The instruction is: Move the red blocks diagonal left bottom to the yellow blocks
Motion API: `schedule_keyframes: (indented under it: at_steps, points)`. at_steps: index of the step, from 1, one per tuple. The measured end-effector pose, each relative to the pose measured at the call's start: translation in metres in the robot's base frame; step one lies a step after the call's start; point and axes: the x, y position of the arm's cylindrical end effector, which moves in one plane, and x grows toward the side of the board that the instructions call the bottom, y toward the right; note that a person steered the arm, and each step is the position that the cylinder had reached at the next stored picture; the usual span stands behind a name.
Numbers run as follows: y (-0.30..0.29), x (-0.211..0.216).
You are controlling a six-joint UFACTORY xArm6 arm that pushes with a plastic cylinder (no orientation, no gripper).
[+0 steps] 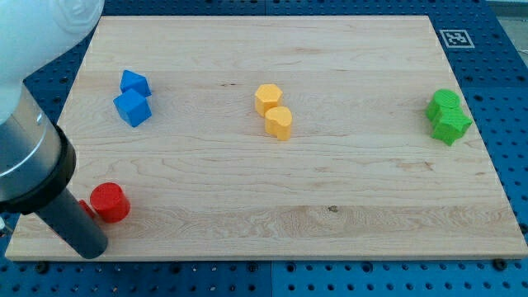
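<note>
while my tip point(92, 247) nears the board edge point(247, 257), red cylinder point(110, 202) sits beside.

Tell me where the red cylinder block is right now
The red cylinder sits near the bottom-left corner of the wooden board, well below the two blue blocks. The dark rod is just to its left; my tip is hidden, so contact is unclear.

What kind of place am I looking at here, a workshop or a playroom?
Most likely a robotics lab test bench. A wooden board lies on a blue perforated mounting plate, a printed square marker sits at the board's corner, and sorted colour blocks such as the yellow blocks are laid out for pushing.
</note>
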Motion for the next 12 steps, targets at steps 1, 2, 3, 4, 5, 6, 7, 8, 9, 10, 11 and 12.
schedule_keyframes:
  at_steps: [1,2,3,4,5,6,7,8,9,10,11,12]
  points:
    - [0.060,0.000]
    - [0.094,-0.009]
    - [0.099,-0.060]
    - [0.100,-0.082]
    - [0.082,-0.090]
    - [0.070,-0.094]
    - [0.070,-0.094]
    - [0.053,-0.102]
    - [0.020,-0.115]
    - [-0.051,-0.132]
    - [-0.107,-0.123]
    - [-0.107,-0.122]
